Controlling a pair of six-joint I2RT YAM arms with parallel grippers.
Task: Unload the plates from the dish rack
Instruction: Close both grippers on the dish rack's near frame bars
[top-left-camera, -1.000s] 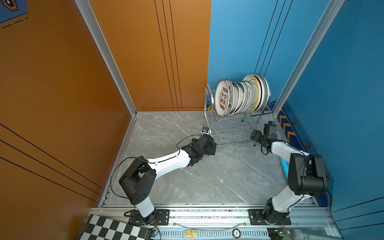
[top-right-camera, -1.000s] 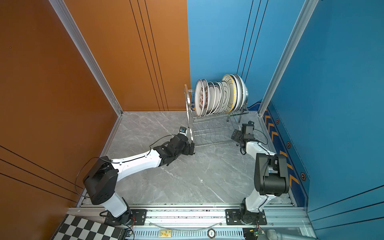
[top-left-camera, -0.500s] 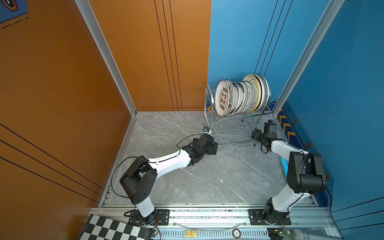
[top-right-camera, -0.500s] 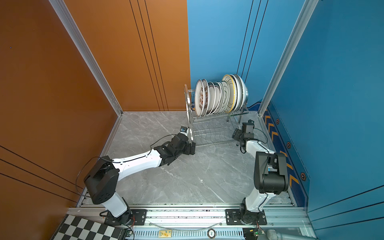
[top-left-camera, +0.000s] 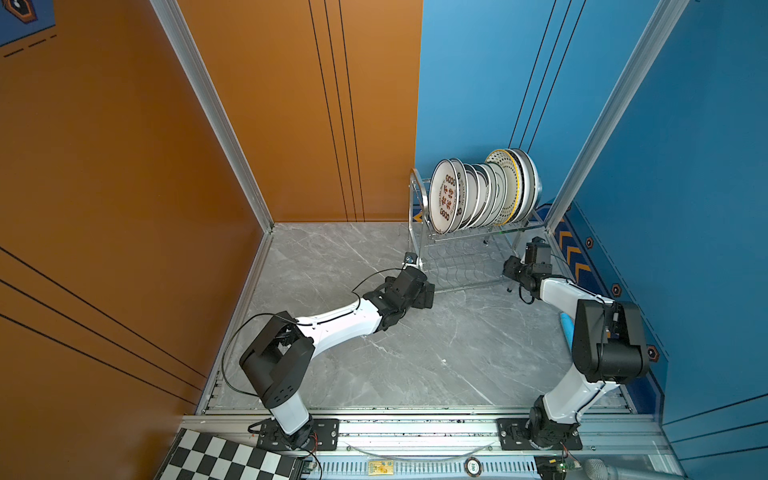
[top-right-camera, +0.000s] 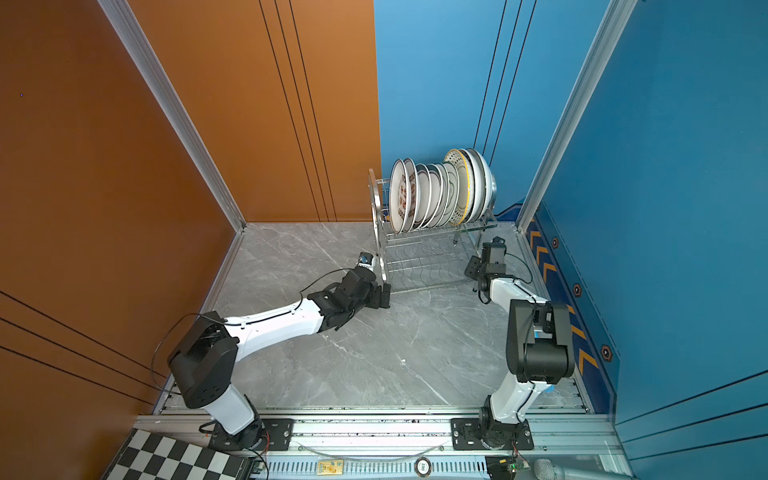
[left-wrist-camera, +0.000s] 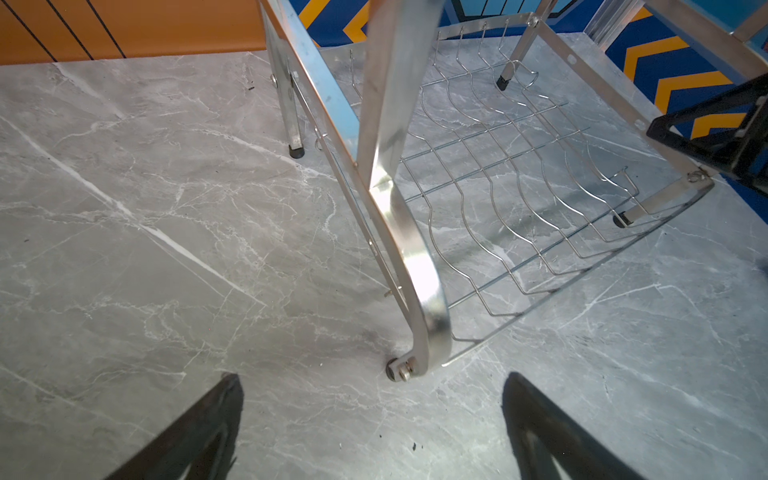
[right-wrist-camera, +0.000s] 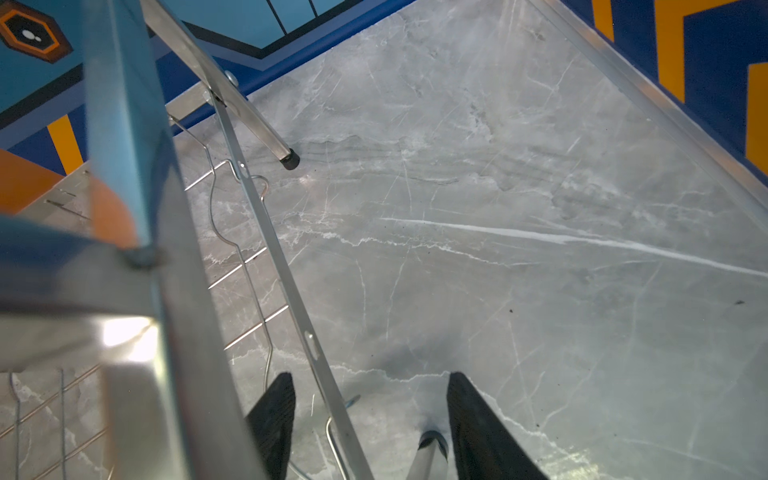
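Left hand (left-wrist-camera: 372, 377) and right hand (right-wrist-camera: 370, 376) flank the dish rack (top-left-camera: 461, 266).

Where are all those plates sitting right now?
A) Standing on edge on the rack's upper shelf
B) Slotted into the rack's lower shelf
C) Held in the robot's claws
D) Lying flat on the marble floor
A: in both top views the plates stand on edge in a row on the upper tier of the dish rack, and its lower tier holds nothing.
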